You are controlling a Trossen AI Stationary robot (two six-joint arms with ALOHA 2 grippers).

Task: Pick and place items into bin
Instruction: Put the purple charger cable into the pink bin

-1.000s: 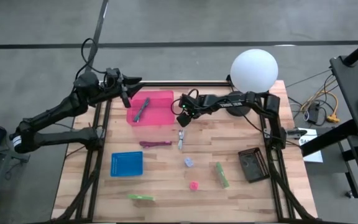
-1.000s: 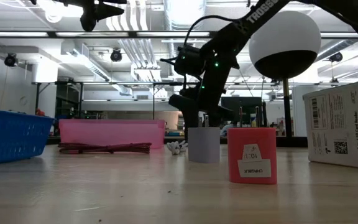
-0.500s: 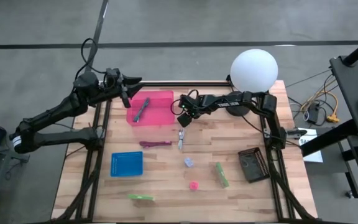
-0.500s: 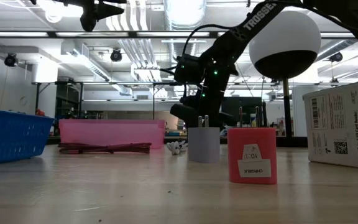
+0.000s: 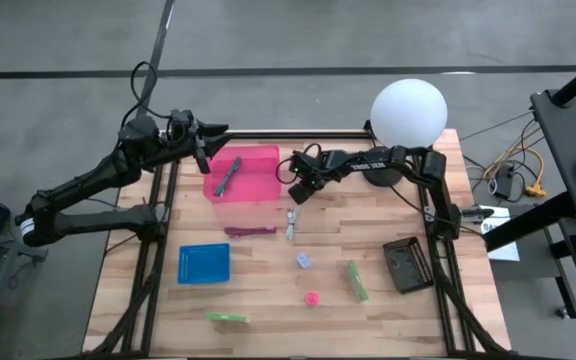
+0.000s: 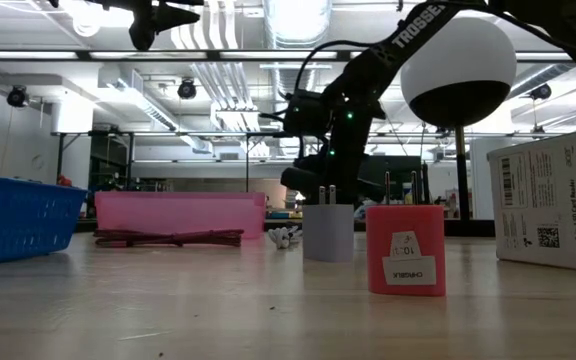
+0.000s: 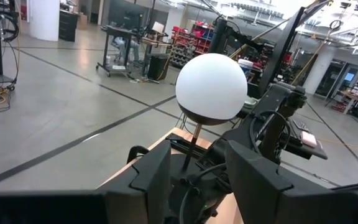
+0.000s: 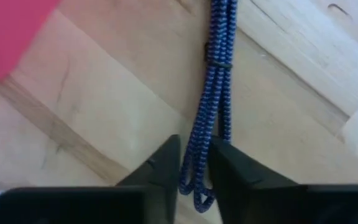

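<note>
From above, the right gripper point(image 5: 298, 192) sits low over the wooden table point(image 5: 268, 290), just beside the right edge of the pink bin point(image 5: 243, 172). A gray bundled cable lies inside that bin. The left gripper point(image 5: 208, 140) waits up by the far left corner of the bin, and from here you cannot tell how wide its fingers are. On the table lie a maroon bundled cord, a white bundled cable, a lavender block point(image 5: 304, 261), a pink block point(image 5: 312, 298), two green sticks point(image 5: 356, 281) and point(image 5: 227, 317), a blue tray point(image 5: 204, 264) and a black box point(image 5: 408, 264). A white globe lamp point(image 5: 409, 114) stands at the far edge. From table height, the right gripper point(image 6: 320, 182) is down near the table behind the lavender block point(image 6: 328, 232), with the pink block point(image 6: 405, 250) near the camera and the pink bin point(image 6: 178, 212) farther back. The left wrist view shows the left gripper's fingers point(image 7: 154, 177) apart with nothing between them, facing the globe lamp point(image 7: 211, 87). The right wrist view shows the right gripper point(image 8: 194, 165) pinching a blue cord point(image 8: 215, 81) that lies on the wood.
</note>
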